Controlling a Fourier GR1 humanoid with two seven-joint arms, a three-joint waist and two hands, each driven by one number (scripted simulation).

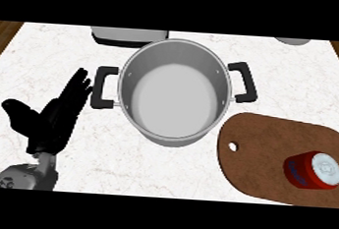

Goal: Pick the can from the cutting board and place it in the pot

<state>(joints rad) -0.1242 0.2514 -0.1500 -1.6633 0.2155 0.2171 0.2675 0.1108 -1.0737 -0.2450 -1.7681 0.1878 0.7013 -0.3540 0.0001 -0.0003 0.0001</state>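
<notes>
Can (314, 169) upright on cutting board (272, 152), right of pot (175, 90). Left hand (52, 116) released, fingers straight, holding nothing.

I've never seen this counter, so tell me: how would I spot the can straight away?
Find the steel pot in the middle of the marble counter. To its lower right lies a brown cutting board. The can stands on the board's right part, alone there: red, with a white top.
</notes>
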